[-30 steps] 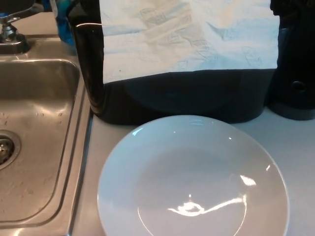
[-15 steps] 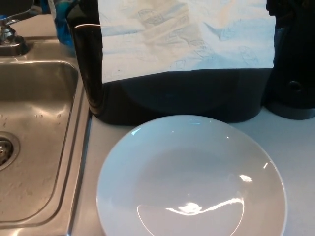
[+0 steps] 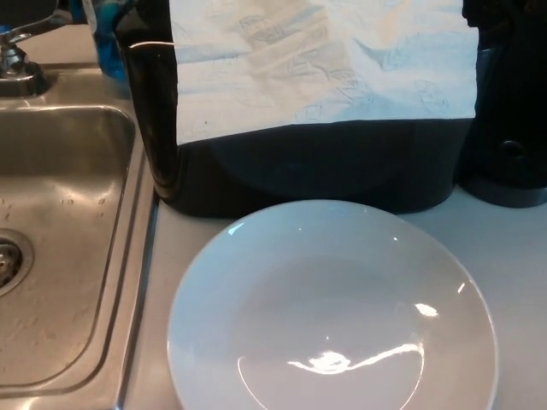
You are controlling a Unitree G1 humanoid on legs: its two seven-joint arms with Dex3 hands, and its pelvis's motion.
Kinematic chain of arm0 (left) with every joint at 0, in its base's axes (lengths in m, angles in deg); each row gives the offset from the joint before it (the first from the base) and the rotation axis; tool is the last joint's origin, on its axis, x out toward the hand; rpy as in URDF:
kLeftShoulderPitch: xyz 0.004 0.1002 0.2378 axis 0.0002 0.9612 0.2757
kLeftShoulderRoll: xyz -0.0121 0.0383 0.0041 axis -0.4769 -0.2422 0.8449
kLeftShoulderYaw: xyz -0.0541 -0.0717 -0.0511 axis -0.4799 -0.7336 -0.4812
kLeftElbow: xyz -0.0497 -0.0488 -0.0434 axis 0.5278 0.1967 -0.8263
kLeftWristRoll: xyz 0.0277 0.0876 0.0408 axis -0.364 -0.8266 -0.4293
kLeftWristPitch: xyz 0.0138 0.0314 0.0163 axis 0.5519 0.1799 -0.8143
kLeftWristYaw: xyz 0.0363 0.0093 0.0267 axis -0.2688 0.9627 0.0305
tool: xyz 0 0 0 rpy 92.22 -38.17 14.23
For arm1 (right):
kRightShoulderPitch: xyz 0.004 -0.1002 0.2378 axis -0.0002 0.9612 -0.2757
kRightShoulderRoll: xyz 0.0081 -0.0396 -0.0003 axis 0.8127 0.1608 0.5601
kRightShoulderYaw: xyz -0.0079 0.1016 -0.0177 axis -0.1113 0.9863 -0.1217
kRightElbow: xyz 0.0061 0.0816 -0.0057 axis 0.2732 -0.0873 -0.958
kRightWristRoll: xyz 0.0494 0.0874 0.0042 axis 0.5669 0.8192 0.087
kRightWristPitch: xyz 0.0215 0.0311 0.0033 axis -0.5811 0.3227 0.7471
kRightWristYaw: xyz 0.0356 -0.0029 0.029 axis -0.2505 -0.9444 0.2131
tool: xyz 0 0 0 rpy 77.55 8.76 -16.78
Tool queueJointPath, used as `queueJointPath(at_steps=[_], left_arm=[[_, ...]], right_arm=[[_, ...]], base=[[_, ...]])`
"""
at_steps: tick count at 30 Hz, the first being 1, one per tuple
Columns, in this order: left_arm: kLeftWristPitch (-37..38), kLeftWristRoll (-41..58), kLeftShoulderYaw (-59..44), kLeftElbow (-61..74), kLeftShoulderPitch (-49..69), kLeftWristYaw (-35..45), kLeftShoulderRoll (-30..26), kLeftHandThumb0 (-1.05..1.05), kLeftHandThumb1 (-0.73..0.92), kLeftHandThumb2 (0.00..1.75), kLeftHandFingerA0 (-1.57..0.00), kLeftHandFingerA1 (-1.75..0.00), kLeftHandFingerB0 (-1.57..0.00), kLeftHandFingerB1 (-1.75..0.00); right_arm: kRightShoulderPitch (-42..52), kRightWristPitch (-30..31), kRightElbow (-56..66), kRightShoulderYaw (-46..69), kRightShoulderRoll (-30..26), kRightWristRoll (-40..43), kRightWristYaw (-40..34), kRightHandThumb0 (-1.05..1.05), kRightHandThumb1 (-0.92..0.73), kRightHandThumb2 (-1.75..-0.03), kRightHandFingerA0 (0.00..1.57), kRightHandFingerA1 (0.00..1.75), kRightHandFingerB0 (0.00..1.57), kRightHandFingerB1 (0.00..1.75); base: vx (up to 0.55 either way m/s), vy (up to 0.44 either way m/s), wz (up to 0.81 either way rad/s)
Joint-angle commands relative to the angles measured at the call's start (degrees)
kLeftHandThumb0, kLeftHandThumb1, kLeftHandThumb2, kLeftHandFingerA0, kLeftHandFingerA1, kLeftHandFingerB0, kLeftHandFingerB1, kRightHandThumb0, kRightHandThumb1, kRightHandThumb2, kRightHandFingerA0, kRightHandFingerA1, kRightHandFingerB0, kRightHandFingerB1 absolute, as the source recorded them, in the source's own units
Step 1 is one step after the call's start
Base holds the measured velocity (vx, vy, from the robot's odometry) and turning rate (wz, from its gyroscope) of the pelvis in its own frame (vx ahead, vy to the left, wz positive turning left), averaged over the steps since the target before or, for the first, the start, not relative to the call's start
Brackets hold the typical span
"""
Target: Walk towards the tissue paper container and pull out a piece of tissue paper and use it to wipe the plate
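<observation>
A white round plate (image 3: 332, 312) lies on the light counter at the bottom centre of the head view, its lower edge cut off by the picture. Directly behind it stands a glossy black tissue container (image 3: 325, 166). A sheet of white embossed tissue paper (image 3: 323, 68) hangs down over the container's front, covering its upper half. Neither of my hands shows in the picture.
A stainless steel sink (image 3: 60, 248) with a drain fills the left side, its rim running beside the plate. A faucet base (image 3: 17, 68) sits at the top left, with a blue object (image 3: 107, 43) behind the container. A black appliance (image 3: 510, 120) stands at the right.
The whole picture has shifted slightly to the left since a second ago, so the camera moved. Plate, container and tissue lie as before.
</observation>
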Motion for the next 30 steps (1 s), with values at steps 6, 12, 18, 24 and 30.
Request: queueJointPath(at_steps=[6, 12, 18, 24, 30], left_arm=[[3.5, -0.2, 0.5, -1.2, -0.1, -0.5, -1.2, 0.07, 0.79, 0.88, -0.80, -0.97, -0.64, -0.70], [4.1, -0.2, 0.6, -0.9, 0.5, -0.3, -0.8, 0.09, 0.77, 0.95, -0.80, -1.07, -0.67, -0.73], [3.6, -0.1, 0.5, -1.5, 0.4, -0.1, -0.7, 0.05, 0.79, 0.91, -0.81, -1.03, -0.66, -0.73], [3.8, -0.5, 0.9, -1.7, 0.6, -0.3, -0.5, 0.07, 0.78, 0.95, -0.79, -1.01, -0.66, -0.73], [4.3, -0.6, 1.1, -1.4, 1.3, -0.2, -0.5, 0.07, 0.79, 0.92, -0.80, -1.01, -0.67, -0.74]], right_arm=[[-42.1, 8.5, 30.8, -21.9, -10.4, -41.8, 9.7, -0.76, -0.50, -0.86, 0.16, 0.51, 0.06, 0.44], [-46.8, 6.6, 25.7, -32.9, -6.4, -51.1, 13.1, -0.78, -0.51, -0.88, 0.20, 0.52, 0.03, 0.36], [-50.5, 8.6, 21.1, -38.2, -7.6, -55.1, 15.7, -0.38, -0.38, -0.97, 0.00, 0.51, 0.00, 0.50], [-56.4, 10.2, 14.3, -43.0, -9.6, -60.9, 17.4, -0.77, -0.49, -0.85, 0.07, 0.49, 0.04, 0.38], [-60.9, 12.3, 10.1, -46.8, -10.5, -64.9, 18.9, -0.82, -0.49, -0.87, 0.00, 0.47, 0.06, 0.31]], base=[[0.00, 0.000, 0.00], [0.00, 0.000, 0.00], [0.00, 0.000, 0.00], [0.00, 0.000, 0.00], [0.00, 0.000, 0.00]])
